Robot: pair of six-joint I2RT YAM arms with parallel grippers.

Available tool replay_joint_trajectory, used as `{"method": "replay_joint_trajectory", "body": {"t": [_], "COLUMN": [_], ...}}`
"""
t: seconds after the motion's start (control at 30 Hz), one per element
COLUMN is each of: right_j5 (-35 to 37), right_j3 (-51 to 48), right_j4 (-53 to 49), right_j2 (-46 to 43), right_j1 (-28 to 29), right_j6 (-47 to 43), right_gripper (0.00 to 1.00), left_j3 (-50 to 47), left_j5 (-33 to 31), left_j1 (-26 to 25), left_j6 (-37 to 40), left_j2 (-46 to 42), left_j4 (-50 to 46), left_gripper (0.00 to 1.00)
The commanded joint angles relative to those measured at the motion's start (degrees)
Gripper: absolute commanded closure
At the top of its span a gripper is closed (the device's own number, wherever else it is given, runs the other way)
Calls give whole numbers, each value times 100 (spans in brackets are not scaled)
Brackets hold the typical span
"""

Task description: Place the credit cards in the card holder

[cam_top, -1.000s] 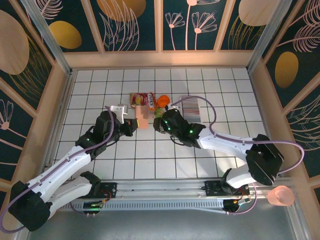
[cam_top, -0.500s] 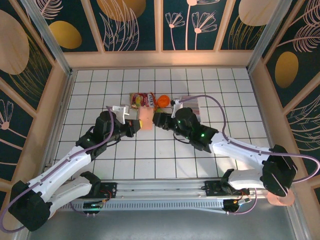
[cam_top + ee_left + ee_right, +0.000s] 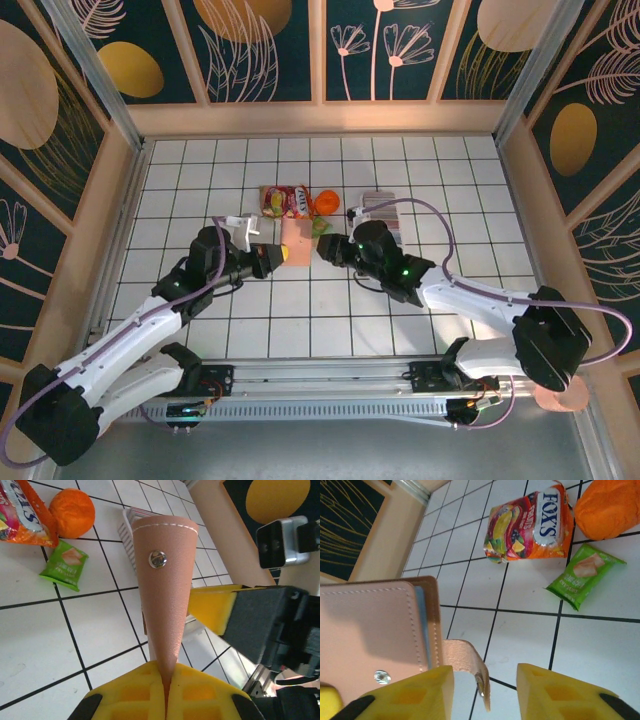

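My left gripper point(image 3: 272, 257) point(image 3: 167, 674) is shut on the lower edge of the salmon-pink card holder point(image 3: 296, 240) point(image 3: 167, 580) and holds it up off the tiles, folded, its snap stud showing. My right gripper point(image 3: 322, 250) point(image 3: 485, 680) is open right beside the card holder point(image 3: 370, 625). The holder's curled snap tab point(image 3: 466, 661) hangs between the right fingers, close to the left pad, with a wide gap to the other one. The credit cards point(image 3: 384, 213) lie as a striped row in a white tray behind the right wrist.
A Fox's sweets packet point(image 3: 283, 199) point(image 3: 530, 525), an orange point(image 3: 325, 201) point(image 3: 610, 507) and a small green packet point(image 3: 64, 564) point(image 3: 582, 575) lie on the white tiles just behind the holder. Wooden walls ring the tiled floor point(image 3: 300, 330).
The right arm has swung its elbow out to the right while its gripper stays at the holder, jaws narrower than half a second ago. The left gripper has carried the holder slightly to the right.
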Motion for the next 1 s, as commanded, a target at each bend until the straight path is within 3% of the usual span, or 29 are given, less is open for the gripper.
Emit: {"method": "replay_joint_trajectory", "body": {"t": [0.0,0.13,0.3,0.47,0.77,0.97], "right_j5": [-171,-301,-481,-486,-249,-183], "right_j3": [-83,-169,-247,-467,-1039,-1341], "right_j4": [244,457,557,575,908,1236], "right_j2": [40,-11,-101,-287,72,321], "right_j1": [-34,-34,-2,171,716,768], "right_j6": [10,18,-8,21,547,829], "right_gripper": [69,76,100,100,100,100], "left_j3": [-119,-305,-471,-681,-1343,-1260], "left_j5": [337,534,643,533,768,236], "left_j1": [-9,-7,-11,-6,-43,-170], "left_j6": [-288,-566,-734,-870,-1165,-794], "left_j2": [-127,-193,-196,20,842,1248], "left_j4": [487,837,1027,995,1386,759], "left_gripper": [100,100,100,100,80,65]}}
